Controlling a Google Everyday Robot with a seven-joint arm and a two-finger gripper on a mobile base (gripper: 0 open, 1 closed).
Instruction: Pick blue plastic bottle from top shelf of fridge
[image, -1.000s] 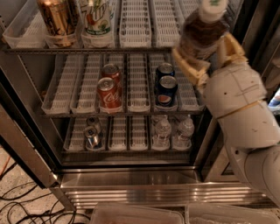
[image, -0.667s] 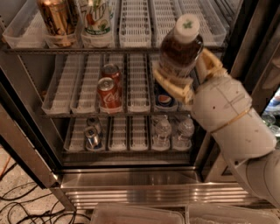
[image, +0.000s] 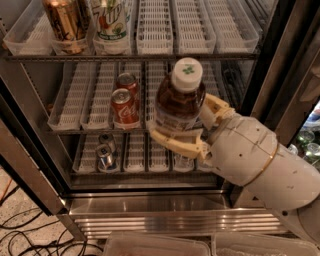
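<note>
Lowered before the cans (image: 123, 102), cream claw (image: 181, 122) clamps rounded blue plastic bottle (image: 178, 97).

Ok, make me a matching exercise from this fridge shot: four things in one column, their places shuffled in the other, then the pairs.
Things
1. blue plastic bottle
2. 7UP bottle
3. red cola cans
4. silver-topped cans

Places
A. top shelf, beside the gold can
B. lowest rack, left side
C. clamped in the gripper, in front of the open fridge
D. middle rack

Pairs: 1-C, 2-A, 3-D, 4-B
</note>
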